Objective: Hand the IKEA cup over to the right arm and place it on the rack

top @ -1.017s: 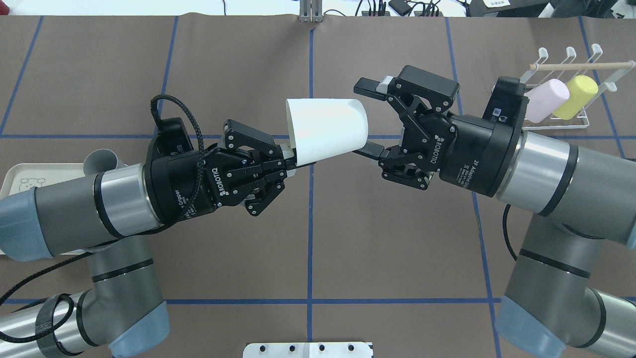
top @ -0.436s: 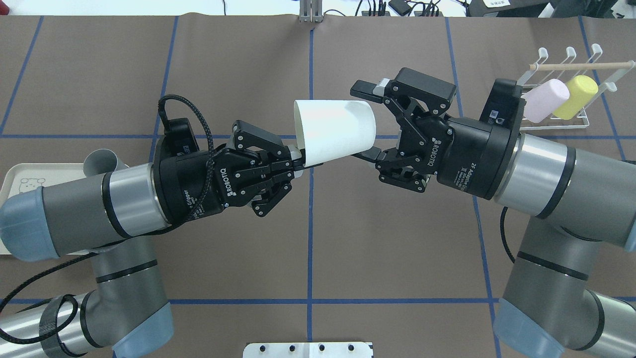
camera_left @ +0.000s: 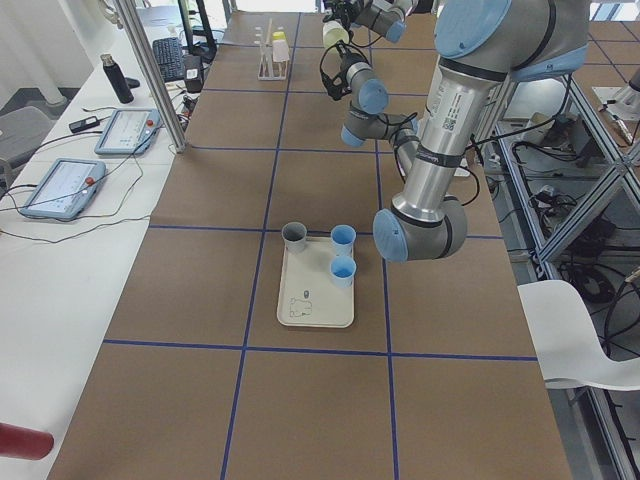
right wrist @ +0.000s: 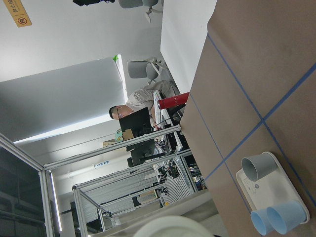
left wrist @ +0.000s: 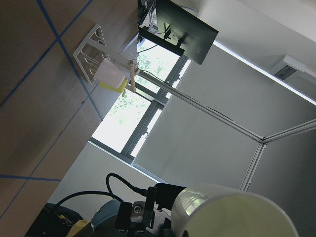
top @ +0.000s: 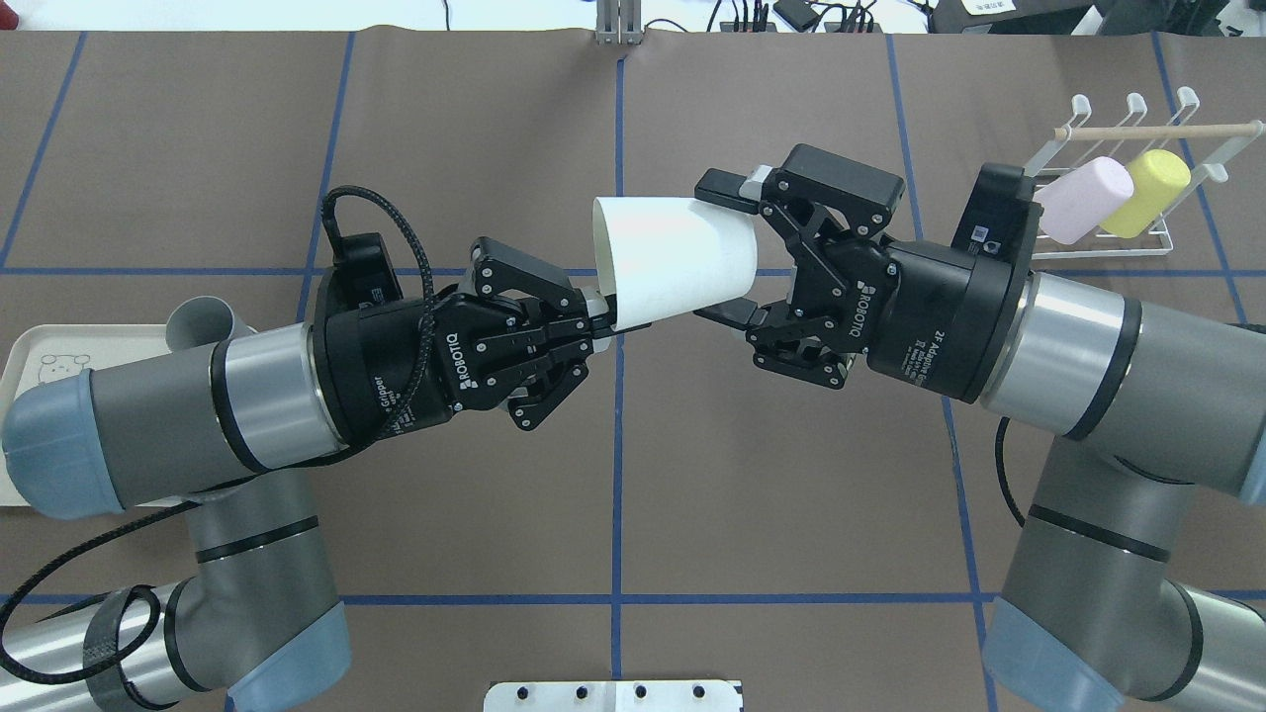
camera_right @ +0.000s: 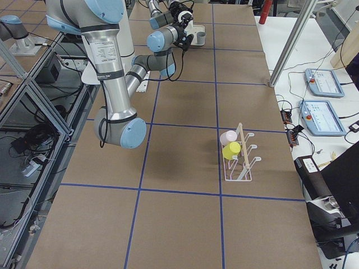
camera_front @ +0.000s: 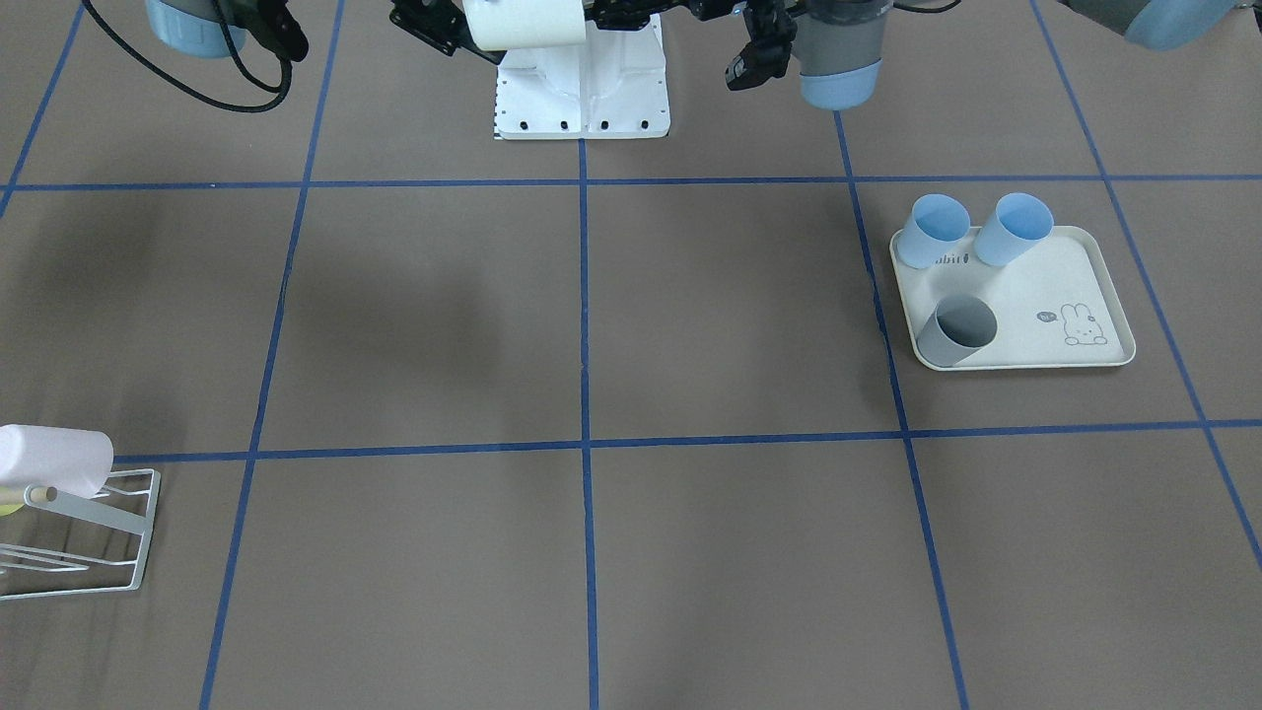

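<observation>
The white IKEA cup (top: 673, 259) lies on its side in the air over the table's middle, and it also shows at the top edge of the front view as the cup (camera_front: 523, 25). My left gripper (top: 603, 316) is shut on its rim, at the open end. My right gripper (top: 707, 249) is open, with one finger above the cup's closed end and one below it. The white wire rack (top: 1172, 237) stands at the far right and holds a pink cup (top: 1088, 198) and a yellow cup (top: 1147, 193).
A cream tray (camera_front: 1085, 296) on my left side carries two blue cups (camera_front: 937, 229) and a grey cup (camera_front: 956, 330). The robot's white base plate (top: 613, 695) is at the near edge. A person (right wrist: 133, 106) sits far off beyond the table.
My left gripper has carried the cup only very slightly to the right. The right gripper has shifted slightly left, so the cup's closed end now sits deeper between its open fingers.
</observation>
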`<action>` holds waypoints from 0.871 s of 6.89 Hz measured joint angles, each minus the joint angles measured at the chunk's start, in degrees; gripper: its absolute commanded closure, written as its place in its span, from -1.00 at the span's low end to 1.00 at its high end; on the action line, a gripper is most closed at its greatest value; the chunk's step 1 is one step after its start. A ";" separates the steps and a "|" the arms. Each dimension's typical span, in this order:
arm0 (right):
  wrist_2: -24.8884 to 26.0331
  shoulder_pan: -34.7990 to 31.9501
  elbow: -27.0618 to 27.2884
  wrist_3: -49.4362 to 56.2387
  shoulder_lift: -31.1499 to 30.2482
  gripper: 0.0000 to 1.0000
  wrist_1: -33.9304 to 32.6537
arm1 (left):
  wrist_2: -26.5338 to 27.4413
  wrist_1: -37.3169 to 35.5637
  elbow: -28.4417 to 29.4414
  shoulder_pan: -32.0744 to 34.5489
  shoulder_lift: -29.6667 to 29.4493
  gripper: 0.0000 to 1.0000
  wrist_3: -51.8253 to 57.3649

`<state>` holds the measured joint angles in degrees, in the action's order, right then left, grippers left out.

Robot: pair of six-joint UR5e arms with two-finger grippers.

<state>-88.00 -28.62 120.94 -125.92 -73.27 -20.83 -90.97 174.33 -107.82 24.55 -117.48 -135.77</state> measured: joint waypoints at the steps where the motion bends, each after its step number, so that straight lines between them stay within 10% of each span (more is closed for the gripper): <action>1: 0.17 0.11 0.03 -0.02 -0.05 0.41 0.00 | 0.00 -0.30 0.03 -0.01 -0.05 1.00 0.04; 2: 0.52 0.30 0.07 -0.03 -0.06 0.98 0.01 | 0.00 -0.48 0.05 -0.03 -0.08 1.00 0.03; 4: 0.87 0.53 0.13 -0.03 -0.03 1.00 0.00 | -0.01 -0.65 0.08 -0.05 -0.26 -0.82 0.00; 6: 1.07 0.59 0.10 -0.01 -0.05 1.00 0.00 | 0.00 -0.98 0.03 0.14 -0.34 -1.00 0.10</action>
<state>-86.93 -28.03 121.04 -125.93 -73.33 -20.83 -90.97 173.35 -107.78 24.69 -117.82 -135.66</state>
